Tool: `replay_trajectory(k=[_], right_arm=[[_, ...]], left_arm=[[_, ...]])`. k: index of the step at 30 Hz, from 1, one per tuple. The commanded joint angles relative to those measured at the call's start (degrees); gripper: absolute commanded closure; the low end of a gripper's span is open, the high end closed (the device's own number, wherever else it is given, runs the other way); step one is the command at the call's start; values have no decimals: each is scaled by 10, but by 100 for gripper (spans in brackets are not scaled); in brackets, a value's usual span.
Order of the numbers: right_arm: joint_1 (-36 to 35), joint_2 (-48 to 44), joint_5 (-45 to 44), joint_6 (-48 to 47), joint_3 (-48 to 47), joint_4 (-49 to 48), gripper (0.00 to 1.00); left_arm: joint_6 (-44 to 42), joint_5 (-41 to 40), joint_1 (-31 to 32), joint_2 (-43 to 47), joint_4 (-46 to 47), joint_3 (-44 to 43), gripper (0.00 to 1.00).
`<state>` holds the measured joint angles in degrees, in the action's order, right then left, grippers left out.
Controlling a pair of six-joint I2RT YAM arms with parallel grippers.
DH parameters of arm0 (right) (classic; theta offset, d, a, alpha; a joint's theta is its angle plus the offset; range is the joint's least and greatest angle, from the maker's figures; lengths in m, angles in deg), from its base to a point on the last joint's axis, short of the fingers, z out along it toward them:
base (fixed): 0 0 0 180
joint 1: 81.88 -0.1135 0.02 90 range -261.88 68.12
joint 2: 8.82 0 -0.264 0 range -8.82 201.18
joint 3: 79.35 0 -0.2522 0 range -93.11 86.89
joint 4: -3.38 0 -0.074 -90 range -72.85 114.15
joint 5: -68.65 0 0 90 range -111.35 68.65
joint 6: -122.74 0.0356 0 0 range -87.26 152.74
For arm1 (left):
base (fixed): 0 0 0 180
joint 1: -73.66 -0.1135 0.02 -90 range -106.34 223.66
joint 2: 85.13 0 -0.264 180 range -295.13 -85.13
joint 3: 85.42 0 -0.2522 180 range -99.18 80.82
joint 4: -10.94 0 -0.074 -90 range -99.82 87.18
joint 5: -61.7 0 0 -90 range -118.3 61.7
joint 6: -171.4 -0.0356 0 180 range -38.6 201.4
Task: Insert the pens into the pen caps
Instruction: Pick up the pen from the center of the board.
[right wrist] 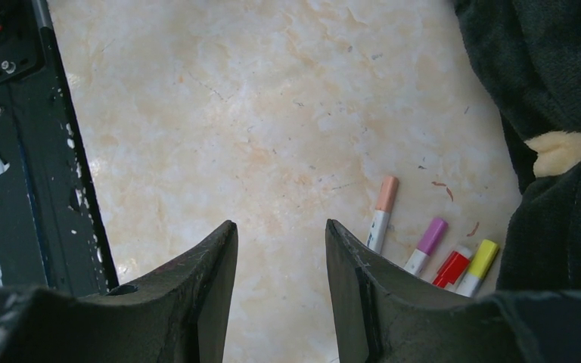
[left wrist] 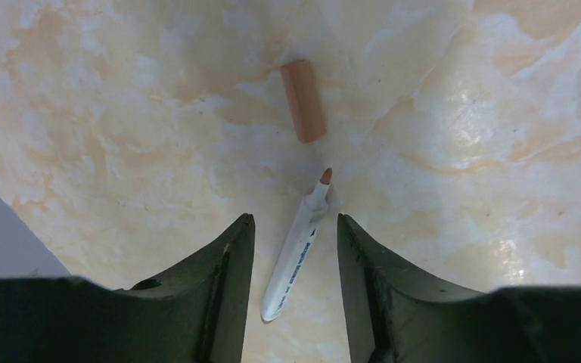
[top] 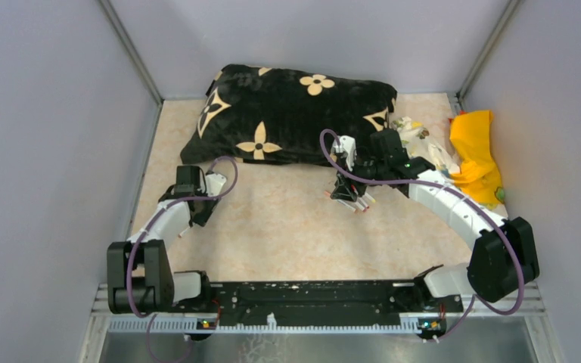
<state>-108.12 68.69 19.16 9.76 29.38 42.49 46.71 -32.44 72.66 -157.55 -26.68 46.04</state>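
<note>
In the left wrist view an uncapped white pen (left wrist: 295, 257) with a brown tip lies on the marbled table. My left gripper (left wrist: 293, 219) is open and straddles it, with a gap on each side. A brown pen cap (left wrist: 303, 100) lies just beyond the tip, apart from it. My right gripper (right wrist: 281, 224) is open with only bare table between its fingers. To its right lie several capped pens: peach (right wrist: 386, 193), purple (right wrist: 432, 236), red (right wrist: 454, 266) and yellow (right wrist: 484, 257). From above, the left gripper (top: 197, 215) is at the left and the right gripper (top: 346, 193) is near the cushion.
A black cushion (top: 295, 113) with beige flowers lies across the back, close to the capped pens. A yellow cloth (top: 476, 151) and crumpled items sit at the back right. Grey walls close in three sides. The black base rail (top: 310, 295) runs along the near edge.
</note>
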Motion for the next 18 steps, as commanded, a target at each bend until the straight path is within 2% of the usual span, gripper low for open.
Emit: replay_trajectory(k=[1,6,8,11,15,18], right_arm=[[-6,-25,17,-11,-7,-12,55],[-5,-34,19,-10,-5,-13,55],[-5,-35,18,-10,-4,-14,55],[-5,-36,15,-10,-4,-15,55],[-4,-35,16,-11,-4,-15,55],[-5,-34,16,-11,-4,-16,55]], left_arm=[[-28,23,-14,0,-21,4,52],[-36,37,-23,-38,-25,-2,61],[-35,65,-27,-61,-38,-13,71],[-29,100,-27,-84,-54,-22,75],[-35,118,-27,-72,-53,-9,99],[-32,138,-25,-46,-41,-4,100]])
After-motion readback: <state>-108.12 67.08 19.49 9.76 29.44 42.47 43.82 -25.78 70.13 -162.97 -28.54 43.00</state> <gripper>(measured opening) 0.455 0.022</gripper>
